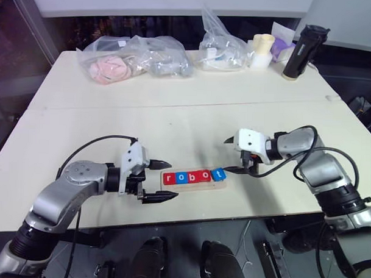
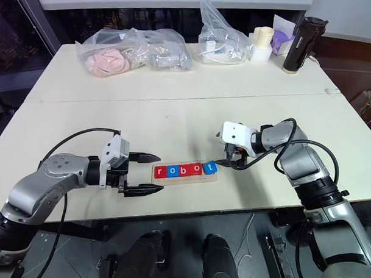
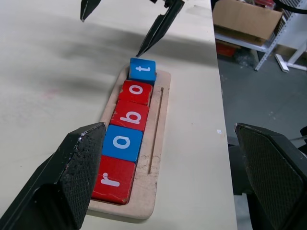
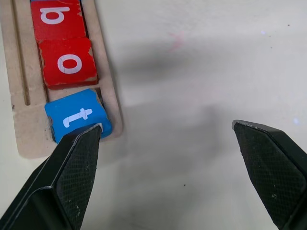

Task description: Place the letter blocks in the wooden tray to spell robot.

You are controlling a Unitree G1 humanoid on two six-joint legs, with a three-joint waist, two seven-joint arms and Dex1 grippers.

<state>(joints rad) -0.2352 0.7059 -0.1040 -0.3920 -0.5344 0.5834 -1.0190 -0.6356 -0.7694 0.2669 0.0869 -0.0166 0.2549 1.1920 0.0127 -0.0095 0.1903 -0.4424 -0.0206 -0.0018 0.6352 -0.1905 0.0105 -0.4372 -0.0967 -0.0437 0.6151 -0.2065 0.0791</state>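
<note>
Left wrist view: five small red and blue square letter blocks (image 3: 128,141) spell robot in pale wooden tray (image 3: 154,158) on desk | blue t tile (image 4: 76,116) sits askew | light, stiff; pinch opposite edges | left pincer (image 1: 158,182), right pincer (image 1: 233,155) released, empty.

A pale table (image 1: 174,123) bears the wooden tray (image 1: 193,185), plastic bags (image 1: 136,61) and a black bottle (image 1: 298,51).

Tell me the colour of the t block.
Blue, with a white letter: the t block, clearest in the right wrist view.
</note>
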